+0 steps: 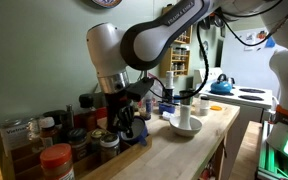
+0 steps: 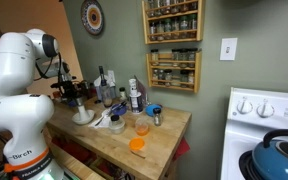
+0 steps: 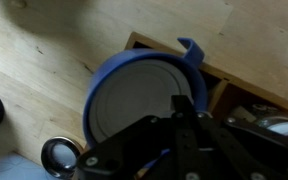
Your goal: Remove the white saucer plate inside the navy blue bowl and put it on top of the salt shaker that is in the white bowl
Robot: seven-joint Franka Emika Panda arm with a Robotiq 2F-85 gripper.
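Wooden tray (image 3: 44, 50) carries the navy blue bowl (image 3: 97, 90), with the white saucer plate (image 3: 134, 100) lying flat inside it. The gripper (image 3: 187, 120) hangs over the saucer's side nearest the rim. We judge it best to pinch that edge gently and lift level. The claw is together. In an exterior view the salt shaker (image 1: 185, 108) stands in the white bowl (image 1: 184, 128), but there we cannot make out the navy blue bowl.

Exterior views from opposite ends of counter (image 1: 209, 125); wrist view close above navy blue bowl (image 3: 134, 58)
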